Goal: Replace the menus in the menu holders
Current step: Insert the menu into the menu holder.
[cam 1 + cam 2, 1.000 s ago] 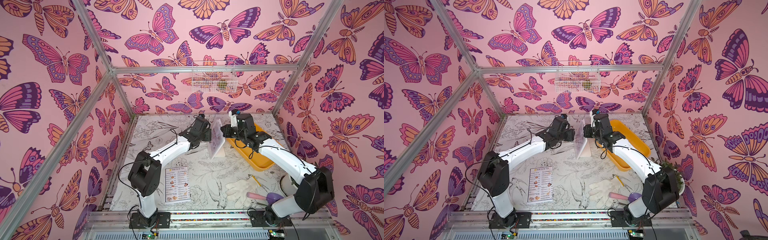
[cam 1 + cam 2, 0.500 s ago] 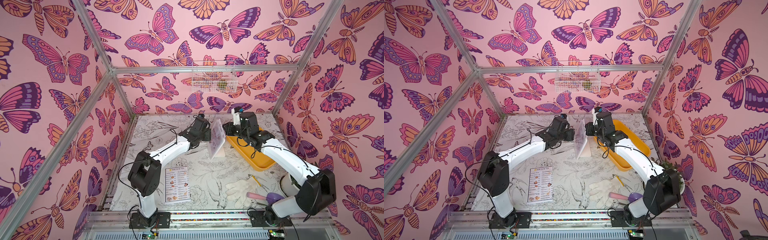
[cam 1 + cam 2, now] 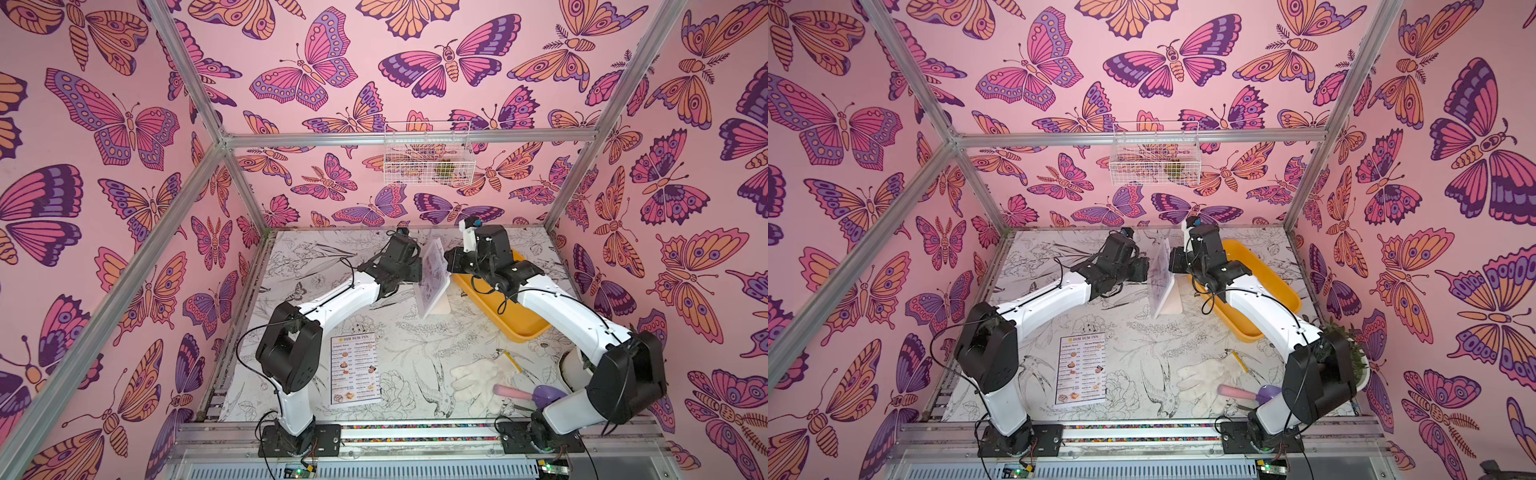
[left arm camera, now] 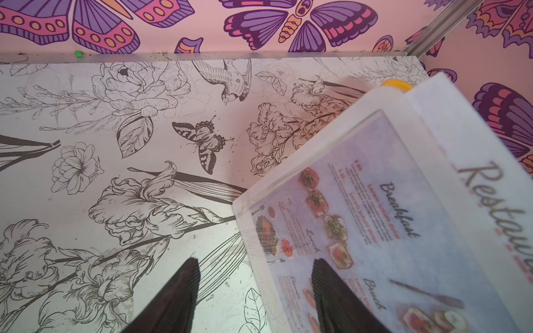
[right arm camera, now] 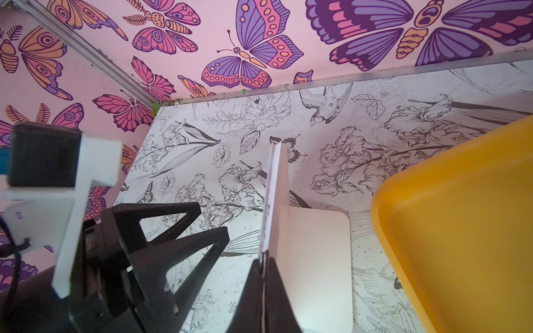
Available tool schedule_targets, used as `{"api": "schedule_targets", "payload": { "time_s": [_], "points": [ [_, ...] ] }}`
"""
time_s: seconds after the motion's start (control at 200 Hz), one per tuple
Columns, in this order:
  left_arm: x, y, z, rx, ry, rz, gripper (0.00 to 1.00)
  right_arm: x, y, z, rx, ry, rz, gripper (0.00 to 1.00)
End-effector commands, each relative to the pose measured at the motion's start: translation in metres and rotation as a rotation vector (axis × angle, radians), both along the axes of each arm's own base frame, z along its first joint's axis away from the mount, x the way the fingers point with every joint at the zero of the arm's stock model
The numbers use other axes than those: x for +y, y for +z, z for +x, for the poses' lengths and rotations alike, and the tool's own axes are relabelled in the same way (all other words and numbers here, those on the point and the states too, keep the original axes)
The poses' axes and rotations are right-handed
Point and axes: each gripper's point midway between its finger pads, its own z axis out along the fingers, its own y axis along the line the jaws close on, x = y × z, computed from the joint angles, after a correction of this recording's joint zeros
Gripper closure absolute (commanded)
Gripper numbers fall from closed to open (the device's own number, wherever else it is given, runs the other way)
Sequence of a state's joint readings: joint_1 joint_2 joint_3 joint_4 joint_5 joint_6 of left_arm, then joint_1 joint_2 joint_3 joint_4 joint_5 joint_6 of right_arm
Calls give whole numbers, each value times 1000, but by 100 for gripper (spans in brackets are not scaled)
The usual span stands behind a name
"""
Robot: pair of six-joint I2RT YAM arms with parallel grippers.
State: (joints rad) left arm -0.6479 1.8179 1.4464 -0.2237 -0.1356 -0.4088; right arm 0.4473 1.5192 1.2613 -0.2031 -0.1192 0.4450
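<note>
The menu holder [image 3: 434, 278] stands upright mid-table, a white panel on a flat foot [image 5: 317, 259]. Inside it is a pale menu [image 4: 375, 225] with food photos and script headings such as "Breakfast". My right gripper [image 5: 264, 268] is shut on the thin top edge of that menu, and in a top view it [image 3: 446, 259] sits toward the near end of the holder's top edge. By the holder's other face, my left gripper [image 4: 255, 297] is open, with its fingertips short of the panel. The white "DIM SUM INN" menu [image 3: 355, 368] lies flat near the left arm's base.
A yellow tray [image 3: 515, 316] lies right of the holder, under the right arm. At the front right are a white glove [image 3: 478, 374], a pencil [image 3: 513, 360], a pink-handled purple scoop [image 3: 532, 392] and a plant pot [image 3: 1358, 365]. A wire basket [image 3: 428, 153] hangs on the back wall.
My right gripper has moved in a little toward the holder's top and closed on the sheet's edge. The left arm and the holder have stayed where they were.
</note>
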Motion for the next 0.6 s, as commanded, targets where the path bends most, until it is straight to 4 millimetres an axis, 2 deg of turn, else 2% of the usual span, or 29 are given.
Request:
{"api": "schedule_targets", "payload": {
  "time_s": [0.0,0.591],
  "points": [
    [4,18,4,-44,13,-12,35,4,8,4,-7,14,23,94],
    [3,14,5,-36,15,-13,35,12,-8,1,47,54,28,97]
  ]
}}
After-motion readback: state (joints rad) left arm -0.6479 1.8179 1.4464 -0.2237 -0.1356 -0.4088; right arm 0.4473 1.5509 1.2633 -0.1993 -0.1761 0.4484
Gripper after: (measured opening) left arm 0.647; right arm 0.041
